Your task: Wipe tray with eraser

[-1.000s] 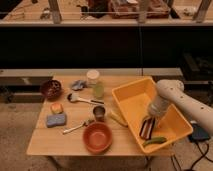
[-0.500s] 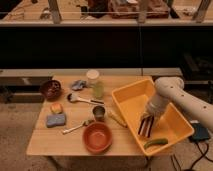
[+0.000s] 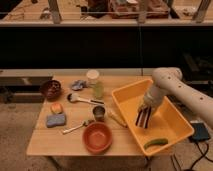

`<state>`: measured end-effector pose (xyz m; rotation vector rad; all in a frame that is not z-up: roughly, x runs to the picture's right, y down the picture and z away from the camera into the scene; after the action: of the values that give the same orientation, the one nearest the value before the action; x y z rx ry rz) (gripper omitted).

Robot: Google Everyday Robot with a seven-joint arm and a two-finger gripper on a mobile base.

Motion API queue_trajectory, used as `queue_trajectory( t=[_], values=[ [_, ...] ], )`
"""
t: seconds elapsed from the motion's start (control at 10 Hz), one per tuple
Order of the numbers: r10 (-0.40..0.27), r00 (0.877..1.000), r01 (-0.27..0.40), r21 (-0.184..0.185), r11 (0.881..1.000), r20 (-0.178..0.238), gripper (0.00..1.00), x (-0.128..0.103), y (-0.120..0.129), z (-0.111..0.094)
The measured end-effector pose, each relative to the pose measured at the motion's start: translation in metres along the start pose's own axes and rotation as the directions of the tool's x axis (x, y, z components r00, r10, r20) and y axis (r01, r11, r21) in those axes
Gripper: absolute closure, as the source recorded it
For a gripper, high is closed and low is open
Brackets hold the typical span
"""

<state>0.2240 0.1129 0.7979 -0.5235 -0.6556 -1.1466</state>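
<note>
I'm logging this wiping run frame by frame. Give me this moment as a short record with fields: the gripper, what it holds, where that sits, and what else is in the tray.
gripper: shut on the eraser, inside the tray
eraser: striped block hanging below the gripper, over the tray floor near the middle; contact with the floor cannot be told
tray: yellow bin on the right end of the table
also in tray: green pickle-shaped thing near the front wall
nearest outside tray: pale stick-like piece on the table
</note>
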Motion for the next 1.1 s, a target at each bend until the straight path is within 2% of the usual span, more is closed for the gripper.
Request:
queue_trajectory(
  t=[0.3,0.5,0.8,1.1],
  values=[
    [-0.023,1.000,0.023,0.006,1.000,0.005,0.56,0.011,-0.019,-0.002],
    [-0.016,1.000,0.016,0.014,1.000,0.018,0.56,0.022,-0.022,0.002],
    [0.009,1.000,-0.009,0.006,1.000,0.025,0.56,0.029,-0.010,0.005],
    [0.073,0.996,-0.072,-0.030,0.997,0.047,0.56,0.033,0.024,0.022]
  ],
)
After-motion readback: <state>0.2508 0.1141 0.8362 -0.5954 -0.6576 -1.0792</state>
